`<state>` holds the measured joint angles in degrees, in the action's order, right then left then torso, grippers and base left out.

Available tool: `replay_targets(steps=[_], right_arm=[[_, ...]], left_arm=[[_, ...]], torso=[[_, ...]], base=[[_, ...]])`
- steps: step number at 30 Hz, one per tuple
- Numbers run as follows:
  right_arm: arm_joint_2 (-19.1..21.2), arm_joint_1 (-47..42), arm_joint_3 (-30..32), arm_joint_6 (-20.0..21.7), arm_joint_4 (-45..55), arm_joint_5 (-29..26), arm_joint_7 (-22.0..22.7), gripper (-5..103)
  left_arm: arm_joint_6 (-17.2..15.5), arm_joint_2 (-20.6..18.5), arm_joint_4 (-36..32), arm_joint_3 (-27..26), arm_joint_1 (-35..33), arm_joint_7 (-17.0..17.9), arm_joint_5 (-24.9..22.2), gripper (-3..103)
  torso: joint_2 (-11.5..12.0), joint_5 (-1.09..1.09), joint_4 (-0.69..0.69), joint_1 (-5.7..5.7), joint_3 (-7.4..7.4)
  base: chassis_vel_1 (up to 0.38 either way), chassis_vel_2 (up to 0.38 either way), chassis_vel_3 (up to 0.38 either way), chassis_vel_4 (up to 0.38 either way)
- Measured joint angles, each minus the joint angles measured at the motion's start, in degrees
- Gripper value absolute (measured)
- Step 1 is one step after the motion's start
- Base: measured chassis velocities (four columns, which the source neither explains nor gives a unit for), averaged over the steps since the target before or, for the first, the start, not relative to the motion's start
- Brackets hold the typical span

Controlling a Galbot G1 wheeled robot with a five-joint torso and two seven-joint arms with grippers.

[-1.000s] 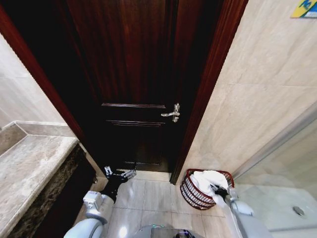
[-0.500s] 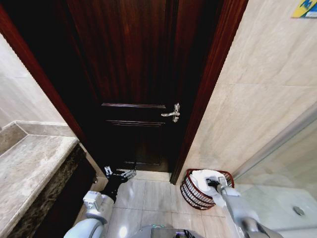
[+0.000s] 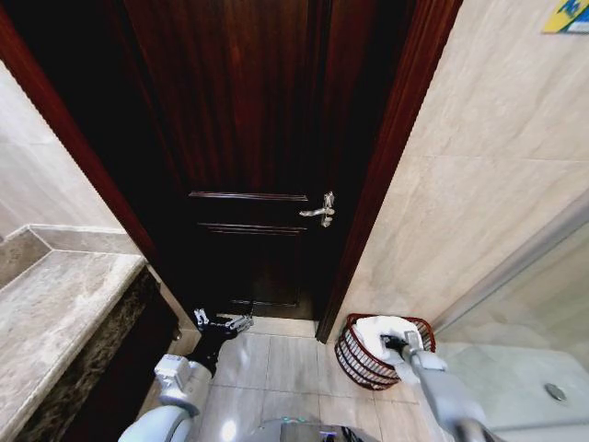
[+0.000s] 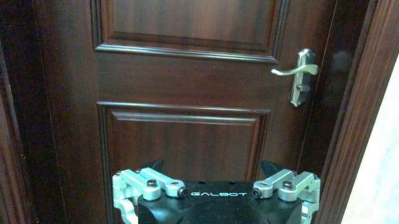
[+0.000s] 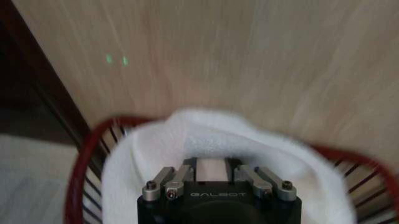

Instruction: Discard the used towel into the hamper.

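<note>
The hamper point(image 3: 373, 351) stands upright at the lower right of the head view, on the tiled floor point(image 3: 276, 364) in the corner where the dark wooden door's point(image 3: 248, 157) frame meets the beige tiled wall point(image 3: 479, 184); its long axis runs vertically and its open mouth faces up. The white towel point(image 3: 377, 330) lies bunched inside, draped over the rim on the wall side. The right gripper point(image 3: 394, 344) sits low over the basket mouth, and in the right wrist view its fingers point(image 5: 187, 175) are pressed into the towel point(image 5: 218, 140), though whether they clamp the cloth I cannot tell. The red rim point(image 5: 93, 140) curves close around it. The left gripper point(image 3: 221, 323) hangs at lower centre-left, spread wide, near the door's foot. Bare floor lies between the two.
</note>
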<state>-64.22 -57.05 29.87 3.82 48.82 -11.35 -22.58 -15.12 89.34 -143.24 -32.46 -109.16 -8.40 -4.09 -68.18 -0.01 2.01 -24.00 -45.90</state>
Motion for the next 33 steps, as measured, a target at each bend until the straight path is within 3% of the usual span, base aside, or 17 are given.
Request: replay_targets(steps=[1, 3, 4, 5, 8, 9, 12, 19, 28, 29, 31, 33], right_arm=[[0.0, 0.0, 0.0, 0.0, 0.0, 0.0, 0.0, 27], [2.0, -10.3, 2.8, 0.9, 14.9, -5.1, 1.3, 43], [2.0, -13.8, 3.9, 0.8, 18.8, -5.8, 1.6, 43], [2.0, -13.8, 3.9, 0.8, 18.8, -5.8, 1.6, 43], [1.2, -23.1, 6.9, -1.4, 26.4, -6.6, 3.1, 60], [1.2, -23.1, 6.9, -1.4, 26.4, -6.6, 3.1, 60], [-0.7, -27.6, 9.3, -3.6, 27.5, -5.3, 4.3, 77], [-2.2, -28.7, 11.0, -6.1, 24.0, -1.8, 5.3, 99], [-2.2, -24.0, 9.8, -6.9, 16.3, 1.4, 5.1, 99], [-2.2, -23.4, 9.6, -6.6, 15.1, 2.2, 4.9, 93], [-2.2, -23.2, 9.6, -6.5, 14.6, 2.5, 4.7, 93], [-2.2, -22.7, 9.6, -6.4, 13.4, 3.0, 4.3, 84]], left_arm=[[0.0, 0.0, 0.0, 0.0, 0.0, 0.0, 0.0, 100], [0.0, 0.0, 0.0, 0.0, 0.0, 0.0, 0.0, 100], [0.0, 0.0, 0.0, 0.0, 0.0, 0.0, 0.0, 100], [0.0, 0.0, 0.0, 0.0, 0.0, 0.0, 0.0, 100], [0.0, 0.0, 0.0, 0.0, 0.0, 0.0, 0.0, 100], [0.0, 0.0, 0.0, 0.0, 0.0, 0.0, 0.0, 100], [0.0, 0.0, 0.0, 0.0, 0.0, 0.0, 0.0, 100], [0.0, 0.0, 0.0, 0.0, 0.0, 0.0, 0.0, 100], [0.0, 0.0, 0.0, 0.0, 0.0, 0.0, 0.0, 100], [0.0, 0.0, 0.0, 0.0, 0.0, 0.0, 0.0, 100], [0.0, 0.0, 0.0, 0.0, 0.0, 0.0, 0.0, 100], [0.0, 0.0, 0.0, 0.0, 0.0, 0.0, 0.0, 100]], torso=[[0.0, 0.00, 0.00, 0.00, 0.00], [0.0, -0.01, 0.02, 0.00, 0.00], [0.0, 0.00, -0.01, 0.00, 0.00], [0.0, 0.00, -0.01, 0.00, 0.00], [0.0, 0.00, -0.03, 0.01, 0.00], [0.0, 0.00, -0.03, 0.01, 0.00], [0.0, 0.01, 0.00, 0.01, 0.00], [0.0, 0.00, 0.00, 0.00, 0.00], [0.0, 0.02, 0.01, -0.01, -0.01], [0.0, 0.02, 0.01, -0.01, -0.01], [0.0, 0.01, 0.01, -0.01, -0.01], [0.0, 0.01, -0.01, -0.01, -0.01]], base=[[0.000, 0.000, 0.000, 0.000], [0.000, 0.000, 0.000, 0.000], [0.000, 0.000, 0.000, 0.000], [0.000, 0.000, 0.000, 0.000], [0.000, 0.000, 0.000, 0.000], [0.000, 0.000, 0.000, 0.000], [0.000, 0.000, 0.000, 0.000], [0.000, 0.000, 0.000, 0.000], [0.000, 0.000, 0.000, 0.000], [0.000, 0.000, 0.000, 0.000], [0.000, 0.000, 0.000, 0.000], [0.000, 0.000, 0.000, 0.000]])
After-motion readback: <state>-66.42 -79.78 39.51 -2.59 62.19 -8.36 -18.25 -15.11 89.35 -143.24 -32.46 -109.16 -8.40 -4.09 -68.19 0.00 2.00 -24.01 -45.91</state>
